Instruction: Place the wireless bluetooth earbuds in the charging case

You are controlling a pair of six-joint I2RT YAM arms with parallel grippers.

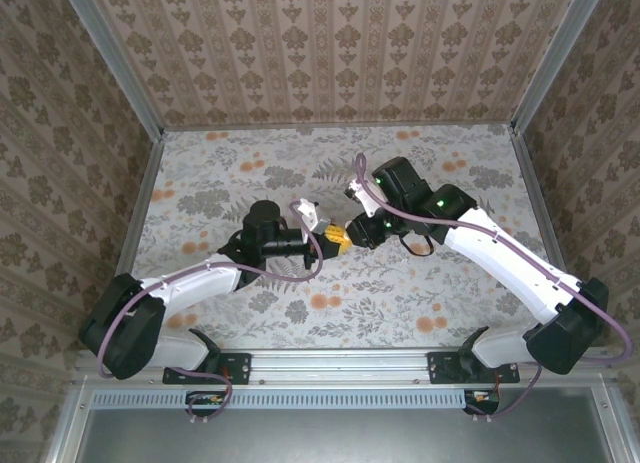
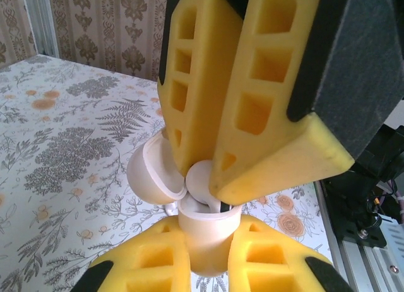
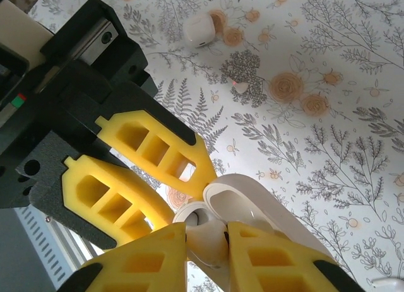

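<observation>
The two grippers meet tip to tip above the middle of the table. My left gripper [image 1: 322, 241] [image 2: 205, 232] is shut on the white charging case [image 2: 203, 241], which it holds upright with its lid [image 2: 150, 173] hinged open to the left. My right gripper [image 1: 350, 233] [image 3: 208, 238] is shut on a white earbud [image 3: 213, 241] [image 2: 201, 180]. It comes down from above, and the earbud's stem sits inside the case's open mouth. In the right wrist view the open lid [image 3: 265, 210] lies beside the earbud. A second earbud is not visible.
A small white rounded lump [image 3: 201, 28] lies on the floral tabletop [image 1: 400, 293], apart from the grippers. A tiny pinkish speck [image 3: 242, 86] lies near it. Wallpapered walls close in the back and both sides of the table.
</observation>
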